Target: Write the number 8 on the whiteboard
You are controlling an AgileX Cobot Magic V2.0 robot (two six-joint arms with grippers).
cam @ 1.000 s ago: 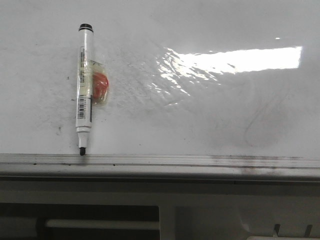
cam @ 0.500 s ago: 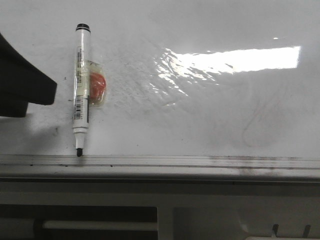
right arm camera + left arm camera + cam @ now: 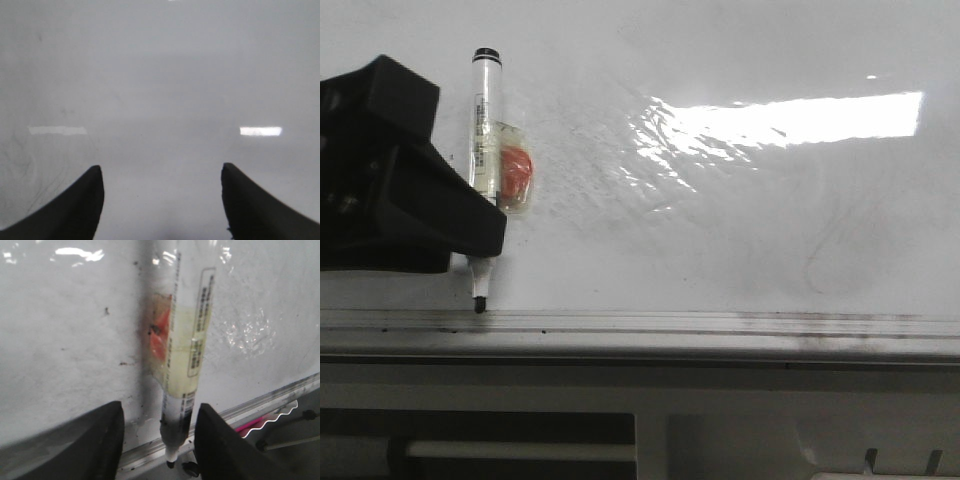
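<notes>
The whiteboard (image 3: pixel 740 220) is glossy white with faint grey smudges and a bright glare patch; a grey metal strip (image 3: pixel 720 322) runs along its near edge. No number 8 shows on it. A white marker (image 3: pixel 484 130) with a black tip lies on the board, tip at the strip, with an orange piece taped to its side. My left gripper (image 3: pixel 159 412) is open, its jaws either side of the marker's (image 3: pixel 185 360) tip end without touching it. In the front view the left arm (image 3: pixel 390 170) covers the marker's lower barrel. My right gripper (image 3: pixel 162 172) is open and empty over bare board.
Below the metal strip is the grey table frame (image 3: pixel 640 420). A faint curved erased smudge (image 3: pixel 820 255) lies on the right half of the board. A pink object (image 3: pixel 260 421) shows beyond the board's edge in the left wrist view.
The left arm has come in from the left and now reaches the marker, covering its lower barrel. The marker has not moved.
</notes>
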